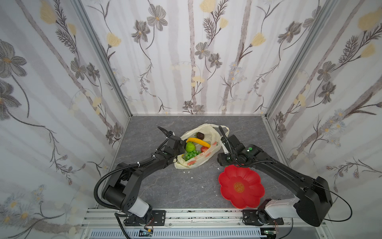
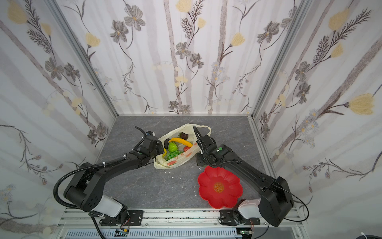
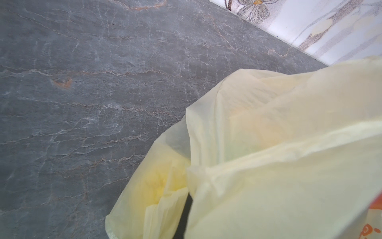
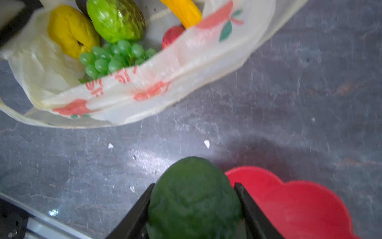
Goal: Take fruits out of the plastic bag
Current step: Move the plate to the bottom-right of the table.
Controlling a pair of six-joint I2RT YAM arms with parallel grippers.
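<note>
right fingers (image 4: 248,207) clamped on the flanks of a dark green avocado (image 4: 194,198), one each side, fruit bulging out past the tips. left fingers (image 3: 185,215) pressed together on the rim of the plastic bag (image 1: 198,159), film draped over them; reads as holding the mouth open

avocado is out of the bag, off its right-arm side, over bare table (image 1: 165,186) and right at the edge of the red dish (image 1: 229,182). dish sits on the robot side of the bag, apart from it

risks as I see them:
- avocado is rounded and looks slick, and the grip is two narrow contacts → could squirt out or rotate, then roll across the table
- letting go over the dish lip instead of the well → lands on a petal, bounces out or tips the dish
- left pinch is on thin film → slip or tear, mouth folds shut over the rest

contents:
- bag: banana (image 4: 184,10), bright green fruit (image 4: 115,20), grape bunch (image 4: 115,55), strawberry (image 4: 171,37), yellow lumpy fruit (image 4: 70,31), plus a dark fruit (image 1: 200,135) at the bag's far end. all loose, mouth wide
- dish: empty in both top views
- a few white crumbs (image 4: 206,143) on the table, robot side of the bag
</note>
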